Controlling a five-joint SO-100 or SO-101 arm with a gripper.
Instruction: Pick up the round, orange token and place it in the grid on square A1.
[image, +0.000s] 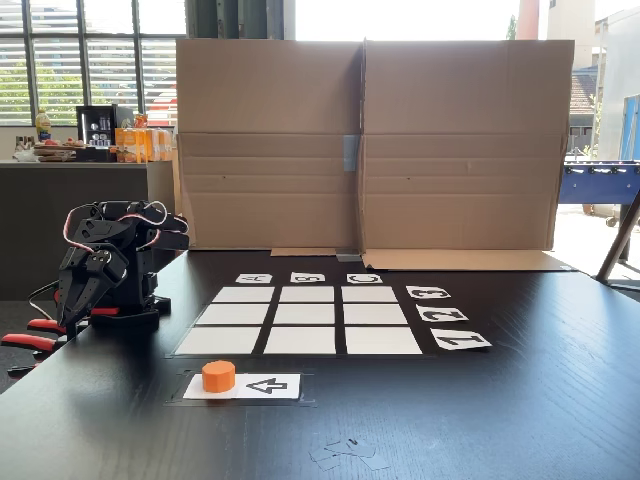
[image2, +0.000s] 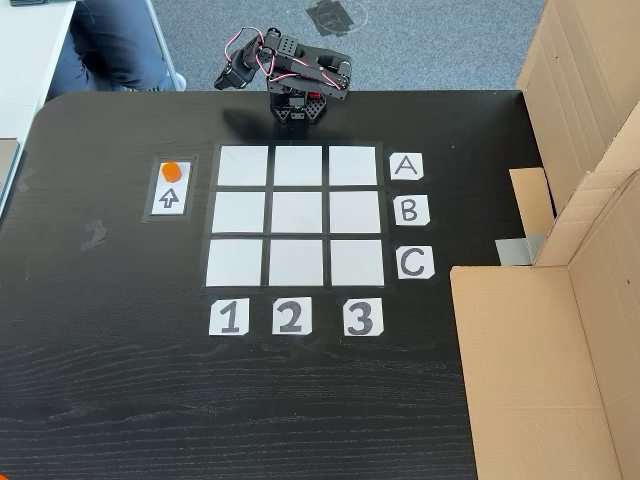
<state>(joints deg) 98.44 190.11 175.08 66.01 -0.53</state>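
The orange token (image: 218, 375) (image2: 172, 171) stands on the end of a white card with a black arrow (image: 268, 385) (image2: 169, 196), just outside the grid (image: 306, 314) (image2: 296, 214). Square A1 (image: 217, 341) (image2: 243, 166) is the bare white corner cell closest to the token. The black arm sits folded at the table edge by row A, well away from the token. Its gripper (image: 70, 308) (image2: 226, 80) hangs downward with the fingers together and nothing between them.
A tall cardboard screen (image: 365, 140) (image2: 560, 330) borders the table on the side far from the token. Red-handled clamps (image: 30, 340) hold the arm's base at the table edge. A seated person's legs (image2: 110, 40) are beyond the table corner near the arm.
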